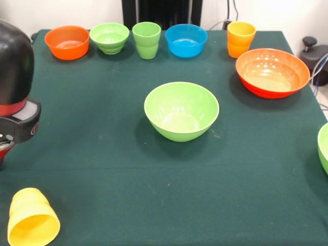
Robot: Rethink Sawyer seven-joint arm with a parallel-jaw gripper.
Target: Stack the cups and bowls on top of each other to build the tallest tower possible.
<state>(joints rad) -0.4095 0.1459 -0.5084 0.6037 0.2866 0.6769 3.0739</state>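
A large light green bowl (181, 110) stands upright at the table's middle. A large orange-red bowl (272, 72) stands at the right. Along the far edge stand a small orange bowl (66, 42), a small light green bowl (109, 37), a light green cup (146, 39), a small blue bowl (186, 40) and an orange-yellow cup (241, 38). A yellow cup (33, 224) lies on its side at the near left, mouth towards the camera. A second large light green bowl (324, 147) is cut off by the right edge. The purple bowl is out of view. Nothing is stacked. The gripper does not show.
A black and red part of the arm (15, 87) hangs over the table's left edge. The table has a dark green cloth (102, 169). A black object (313, 51) and cables sit beyond the right edge.
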